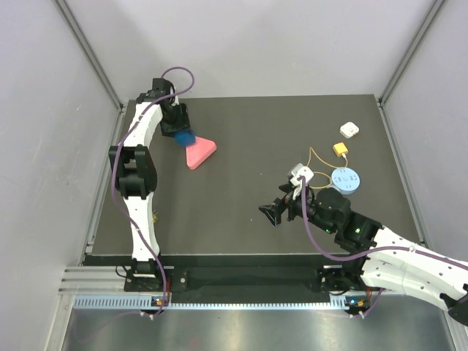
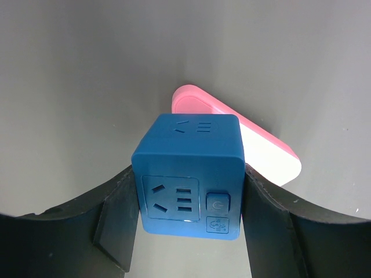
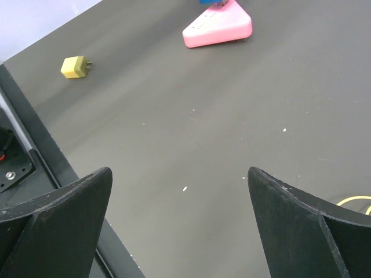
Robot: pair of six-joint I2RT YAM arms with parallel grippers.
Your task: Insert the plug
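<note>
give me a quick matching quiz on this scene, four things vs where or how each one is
Things:
1 blue cube
2 pink wedge
3 plug
4 right gripper

Place or state:
a open, holding nothing
b yellow, near the white block
c clamped in the left gripper
d lying next to the blue cube

Pairs: 1-c, 2-d, 3-b, 4-a
</note>
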